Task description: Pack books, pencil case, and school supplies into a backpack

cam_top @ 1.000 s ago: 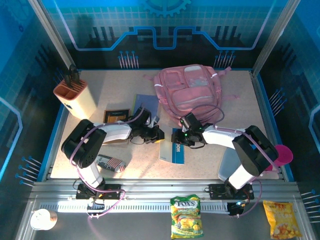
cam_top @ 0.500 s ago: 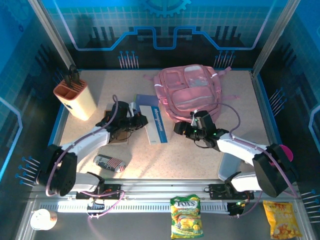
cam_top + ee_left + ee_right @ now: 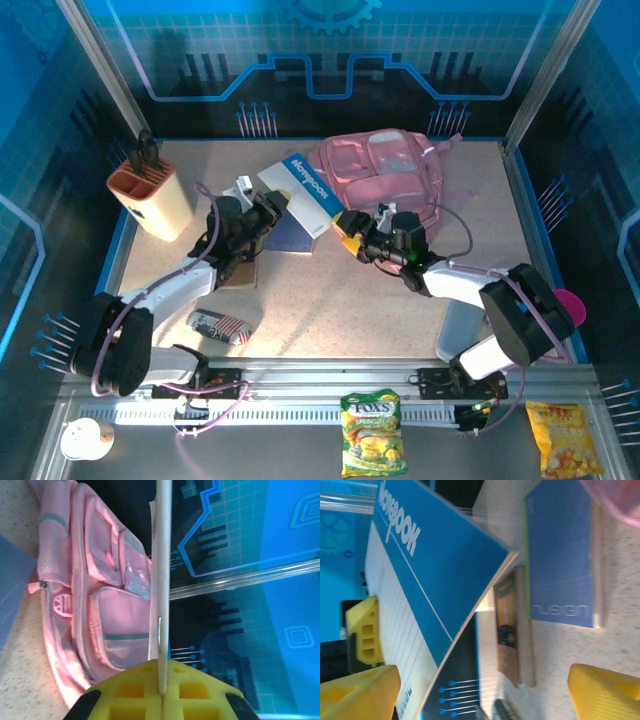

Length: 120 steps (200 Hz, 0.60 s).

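Note:
My left gripper [image 3: 268, 208] is shut on the edge of the white book with the blue band [image 3: 304, 190], holding it tilted up off the table beside the pink backpack [image 3: 385, 178]. In the left wrist view the yellow pads [image 3: 135, 695] clamp the book's thin edge [image 3: 162, 570], with the backpack [image 3: 95, 605] to the left. My right gripper [image 3: 350, 236] stands open just right of that book [image 3: 435, 575], holding nothing. The blue-purple book [image 3: 290, 236] [image 3: 560, 555] and the dark book [image 3: 510, 625] lie flat on the table. The pencil case [image 3: 220, 325] lies near the front left. The yellow book is hidden.
A beige holder with an orange top [image 3: 150, 195] stands at the back left. A grey tray [image 3: 458, 335] and a pink round object [image 3: 566, 308] sit at the right edge. Two snack bags [image 3: 372, 432] lie on the front rail.
The left gripper has raised the white-and-blue book off the table and swung it back toward the backpack. The right gripper has shifted left and a little farther back, staying open.

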Motion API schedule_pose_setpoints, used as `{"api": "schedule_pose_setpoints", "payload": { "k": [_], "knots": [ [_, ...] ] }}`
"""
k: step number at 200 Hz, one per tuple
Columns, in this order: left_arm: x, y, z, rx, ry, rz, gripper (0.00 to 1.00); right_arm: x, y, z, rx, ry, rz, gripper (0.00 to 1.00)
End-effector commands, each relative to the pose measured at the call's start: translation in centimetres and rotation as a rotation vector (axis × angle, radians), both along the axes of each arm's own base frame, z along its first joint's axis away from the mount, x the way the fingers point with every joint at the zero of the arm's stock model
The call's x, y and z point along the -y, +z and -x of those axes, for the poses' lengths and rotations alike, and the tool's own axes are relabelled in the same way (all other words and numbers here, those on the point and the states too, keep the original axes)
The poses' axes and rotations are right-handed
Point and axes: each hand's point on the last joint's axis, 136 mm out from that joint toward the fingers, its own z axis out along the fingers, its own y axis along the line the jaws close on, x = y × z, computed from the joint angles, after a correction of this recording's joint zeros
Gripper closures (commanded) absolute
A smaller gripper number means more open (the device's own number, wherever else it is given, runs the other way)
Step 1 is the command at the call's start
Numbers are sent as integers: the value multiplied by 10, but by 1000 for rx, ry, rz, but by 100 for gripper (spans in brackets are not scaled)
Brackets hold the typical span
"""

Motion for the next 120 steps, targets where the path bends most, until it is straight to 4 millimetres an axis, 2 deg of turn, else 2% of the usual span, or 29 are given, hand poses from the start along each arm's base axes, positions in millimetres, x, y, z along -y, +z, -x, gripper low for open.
{"api": "schedule_pose_setpoints", "payload": {
  "k": [1, 27, 83, 120],
  "knots": [
    [4, 29, -11, 78, -2, 125, 100, -21, 57, -11, 74, 29, -203, 13],
    [7, 24, -15, 62, -7, 159, 100, -28, 68, -20, 103, 29, -248, 18],
    [9, 20, -16, 47, -13, 183, 100, -25, 51, -31, 88, -17, -252, 32],
    [9, 16, -14, 37, -15, 176, 100, -18, 44, -35, 88, -40, -244, 50]
  ]
}}
